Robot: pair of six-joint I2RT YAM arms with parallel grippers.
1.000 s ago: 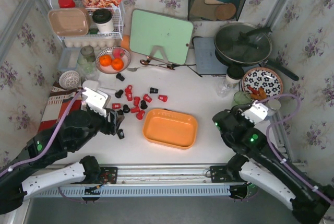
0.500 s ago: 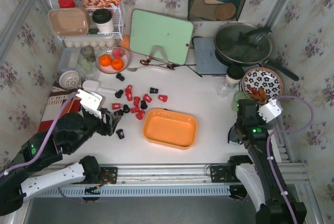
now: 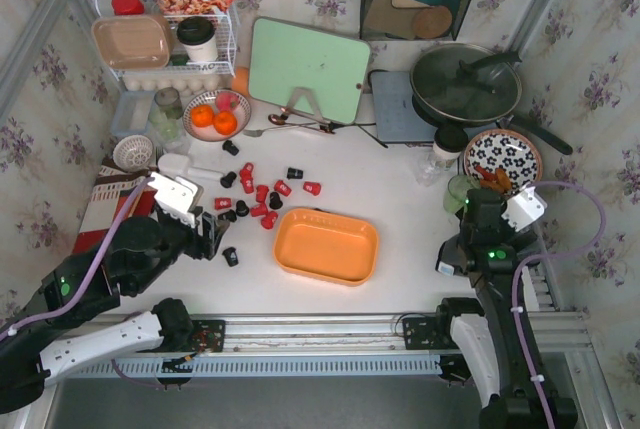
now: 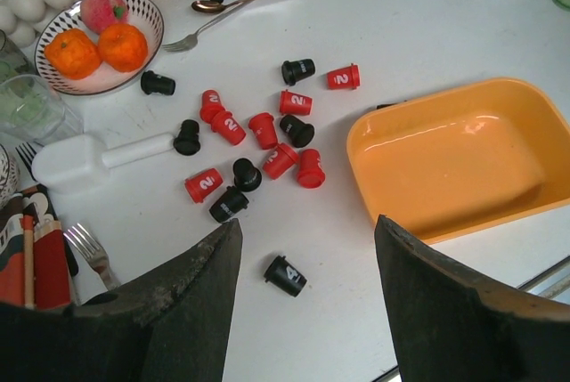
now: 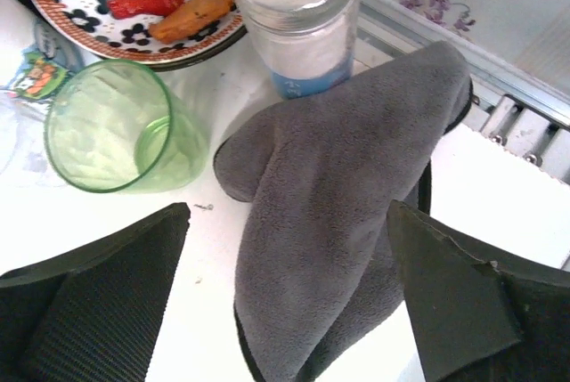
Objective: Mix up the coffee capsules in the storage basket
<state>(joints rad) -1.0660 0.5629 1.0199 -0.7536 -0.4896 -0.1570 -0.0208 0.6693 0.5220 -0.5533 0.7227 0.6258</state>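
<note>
The orange storage basket [image 3: 326, 245] [image 4: 454, 159] lies empty at the table's front middle. Several red and black coffee capsules [image 3: 262, 194] [image 4: 267, 128] lie scattered on the white table to its left. One black capsule marked 4 [image 4: 285, 275] [image 3: 231, 257] lies alone, nearer to me. My left gripper [image 3: 213, 239] [image 4: 307, 226] hangs open high above the table, holding nothing. My right gripper [image 3: 472, 211] [image 5: 287, 213] stands open at the table's right edge, over a grey cloth [image 5: 347, 213], far from the capsules.
A bowl of oranges [image 3: 215, 117] and a white scoop [image 4: 89, 158] sit behind and left of the capsules. A green cup [image 5: 120, 133], a jar [image 5: 298, 17] and a patterned plate [image 3: 502, 157] crowd the right edge. Cutting board [image 3: 308, 67] and pan [image 3: 465, 84] stand at the back.
My right arm swung from facing the table's middle round to the right edge, and its jaws went from shut to open. The left arm barely moved.
</note>
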